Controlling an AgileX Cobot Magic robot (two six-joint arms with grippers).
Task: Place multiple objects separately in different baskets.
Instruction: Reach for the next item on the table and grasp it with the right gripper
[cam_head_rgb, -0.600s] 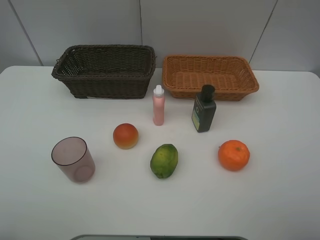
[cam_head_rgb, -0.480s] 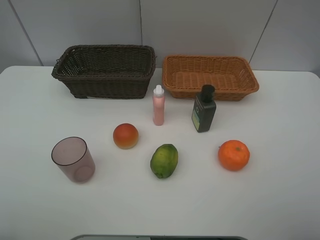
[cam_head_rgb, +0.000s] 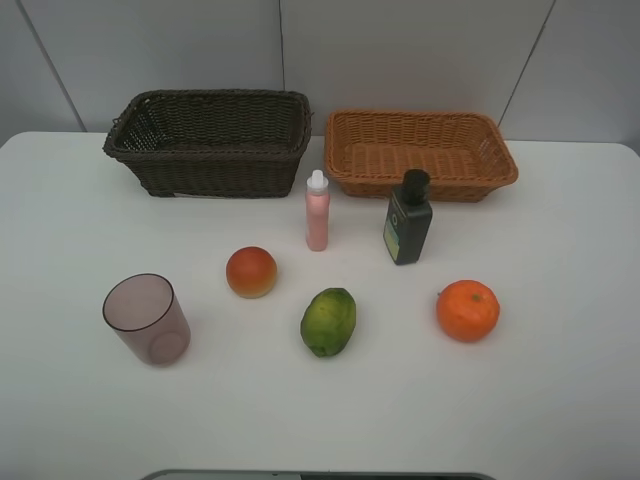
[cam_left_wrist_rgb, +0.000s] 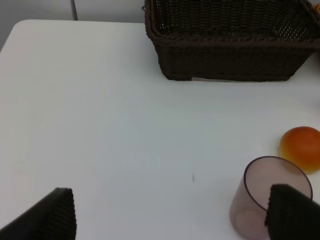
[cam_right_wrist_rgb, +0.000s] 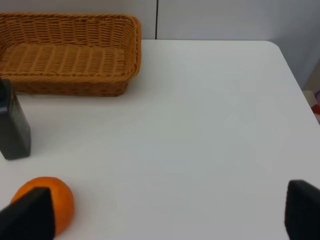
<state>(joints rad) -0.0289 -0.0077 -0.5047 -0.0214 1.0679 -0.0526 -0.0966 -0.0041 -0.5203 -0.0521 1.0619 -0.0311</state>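
Two baskets stand at the back of the white table: a dark brown one (cam_head_rgb: 220, 172) on the left and a light orange-brown one (cam_head_rgb: 420, 185) on the right. In front of them stand a pink bottle (cam_head_rgb: 317, 212) and a dark green bottle (cam_head_rgb: 408, 220). Nearer lie a red-orange fruit (cam_head_rgb: 251, 272), a green fruit (cam_head_rgb: 329, 321), an orange (cam_head_rgb: 467, 310) and a purple-pink cup (cam_head_rgb: 147, 319). My left gripper (cam_left_wrist_rgb: 172, 215) is open, the cup (cam_left_wrist_rgb: 260, 200) by one finger. My right gripper (cam_right_wrist_rgb: 165, 212) is open, the orange (cam_right_wrist_rgb: 55, 200) by one finger. Neither arm appears in the high view.
A grey panelled wall rises behind the baskets. The table's right edge (cam_right_wrist_rgb: 295, 75) runs close to the right gripper's side. Bare white tabletop lies between the left gripper's fingers and the dark basket (cam_left_wrist_rgb: 230, 60).
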